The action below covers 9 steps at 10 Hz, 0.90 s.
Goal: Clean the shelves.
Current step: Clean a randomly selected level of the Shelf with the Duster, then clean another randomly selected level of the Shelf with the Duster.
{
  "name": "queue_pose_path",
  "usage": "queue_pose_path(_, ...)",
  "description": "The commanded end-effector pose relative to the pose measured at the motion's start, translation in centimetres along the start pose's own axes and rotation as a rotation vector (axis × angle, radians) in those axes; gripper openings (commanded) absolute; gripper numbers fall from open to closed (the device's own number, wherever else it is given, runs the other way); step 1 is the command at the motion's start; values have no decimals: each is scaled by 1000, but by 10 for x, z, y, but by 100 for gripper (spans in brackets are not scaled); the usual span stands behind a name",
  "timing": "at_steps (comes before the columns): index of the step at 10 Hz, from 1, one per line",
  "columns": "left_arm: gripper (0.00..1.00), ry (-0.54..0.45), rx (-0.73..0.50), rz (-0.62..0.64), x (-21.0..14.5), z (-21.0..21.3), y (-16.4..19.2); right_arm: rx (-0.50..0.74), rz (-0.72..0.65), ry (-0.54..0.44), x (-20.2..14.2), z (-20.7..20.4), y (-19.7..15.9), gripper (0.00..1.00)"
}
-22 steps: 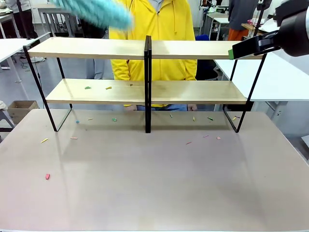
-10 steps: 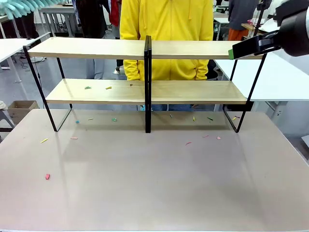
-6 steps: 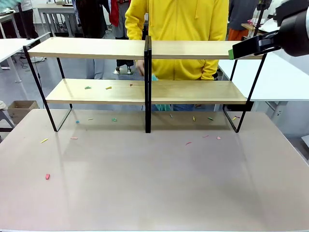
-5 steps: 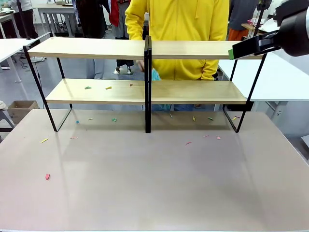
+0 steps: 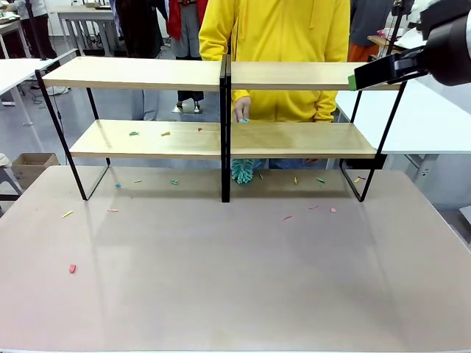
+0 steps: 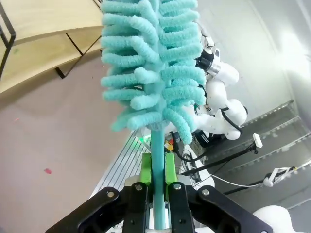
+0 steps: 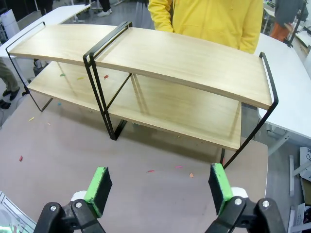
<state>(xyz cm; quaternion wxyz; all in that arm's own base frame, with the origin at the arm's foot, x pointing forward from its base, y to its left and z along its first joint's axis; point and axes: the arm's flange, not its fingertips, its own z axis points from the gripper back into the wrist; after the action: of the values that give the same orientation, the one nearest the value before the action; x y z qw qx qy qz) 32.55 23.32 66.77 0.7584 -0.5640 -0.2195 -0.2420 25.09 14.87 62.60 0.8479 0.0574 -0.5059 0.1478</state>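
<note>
- Left claw [image 6: 158, 170] clamped on handle of fluffy teal duster [image 6: 153, 73]; right claw [image 7: 158, 187] wide open, empty.
- Brush coloured scraps [image 5: 134, 133] gently off lower board of wooden black-framed shelves [image 5: 147, 73].

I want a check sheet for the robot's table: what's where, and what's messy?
Surface: beige table, sprinkled with small coloured table scraps.
Job's things: shelves, top board clean-looking, lower board's left half carrying shelf scraps; teal duster.
Clutter: nothing seen besides scraps.
End effectors: left end effector shut on the teal duster's handle; right end effector open, empty, facing the shelves.
Cables: thin leads beyond the table's edge.
Surroundings: person in yellow behind the shelves, hand on a second teal duster; white side table; cardboard box.
</note>
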Motion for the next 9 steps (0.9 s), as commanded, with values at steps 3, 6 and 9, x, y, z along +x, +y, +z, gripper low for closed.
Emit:
queue_pose_path(3,12,14,14,-6,5,-1,-6,1,4,0,1,0,-1,100)
queue_pose_path(6,12,14,14,-6,5,-1,-6,1,4,0,1,0,-1,100)
queue_pose_path(9,12,179,268,-52,1,-84,-18,1,4,0,1,0,-1,100)
